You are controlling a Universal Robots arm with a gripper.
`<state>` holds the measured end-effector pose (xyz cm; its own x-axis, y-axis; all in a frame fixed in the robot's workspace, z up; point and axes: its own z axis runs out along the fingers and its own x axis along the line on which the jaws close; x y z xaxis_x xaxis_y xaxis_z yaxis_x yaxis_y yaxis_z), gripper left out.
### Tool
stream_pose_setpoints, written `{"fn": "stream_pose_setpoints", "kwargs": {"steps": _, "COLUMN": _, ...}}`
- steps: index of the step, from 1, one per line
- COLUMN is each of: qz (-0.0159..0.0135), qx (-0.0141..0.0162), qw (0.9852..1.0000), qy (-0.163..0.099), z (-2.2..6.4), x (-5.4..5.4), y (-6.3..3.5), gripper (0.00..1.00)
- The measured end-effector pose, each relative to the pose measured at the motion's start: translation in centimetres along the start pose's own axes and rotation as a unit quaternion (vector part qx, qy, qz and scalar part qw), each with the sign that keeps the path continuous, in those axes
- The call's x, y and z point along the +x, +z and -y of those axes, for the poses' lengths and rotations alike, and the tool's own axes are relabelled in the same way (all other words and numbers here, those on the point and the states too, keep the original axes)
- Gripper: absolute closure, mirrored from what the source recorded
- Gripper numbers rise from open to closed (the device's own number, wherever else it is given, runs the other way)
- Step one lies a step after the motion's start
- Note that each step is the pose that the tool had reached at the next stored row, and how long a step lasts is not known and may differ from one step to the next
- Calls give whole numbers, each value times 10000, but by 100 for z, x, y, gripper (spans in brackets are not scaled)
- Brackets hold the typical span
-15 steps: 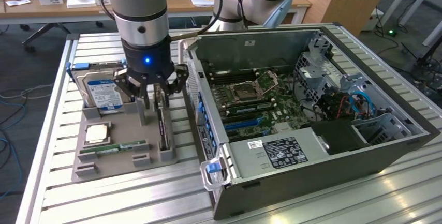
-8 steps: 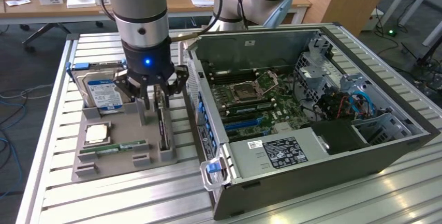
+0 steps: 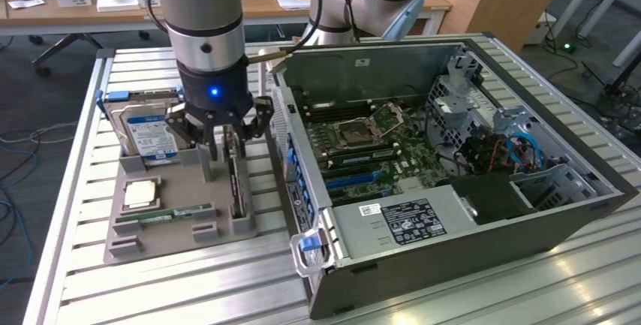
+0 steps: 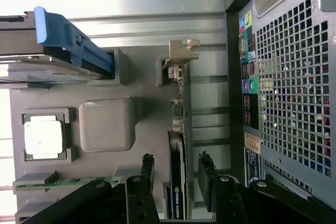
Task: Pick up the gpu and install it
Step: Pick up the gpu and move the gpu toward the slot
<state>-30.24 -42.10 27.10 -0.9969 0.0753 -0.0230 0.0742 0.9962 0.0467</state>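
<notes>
The gpu (image 3: 237,184) is a thin dark card standing on edge in a slot of the grey holder tray (image 3: 180,229), at the tray's side nearest the computer case. My gripper (image 3: 227,139) hangs just above it. In the wrist view the gpu (image 4: 177,129) runs between my two black fingers (image 4: 147,169), with its silvery bracket at the far end. The gripper (image 4: 176,157) is open, one finger on each side of the card with a gap on both sides. It holds nothing.
The tray also carries a hard drive (image 3: 150,134) with a blue-white label, a processor chip (image 3: 140,192) and a green memory stick (image 3: 165,213). The open computer case (image 3: 561,212) lies at the exterior view's right, its motherboard (image 3: 386,161) exposed. The case's rear panel (image 4: 294,87) is close beside the gpu.
</notes>
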Motion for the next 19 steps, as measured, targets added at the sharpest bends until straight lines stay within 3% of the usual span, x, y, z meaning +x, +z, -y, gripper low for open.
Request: {"fn": "stream_pose_setpoints", "kwargs": {"steps": 19, "qz": 1, "qx": -1, "qw": 10000, "qy": 0, "z": 3, "x": 1, "y": 70, "gripper": 53}}
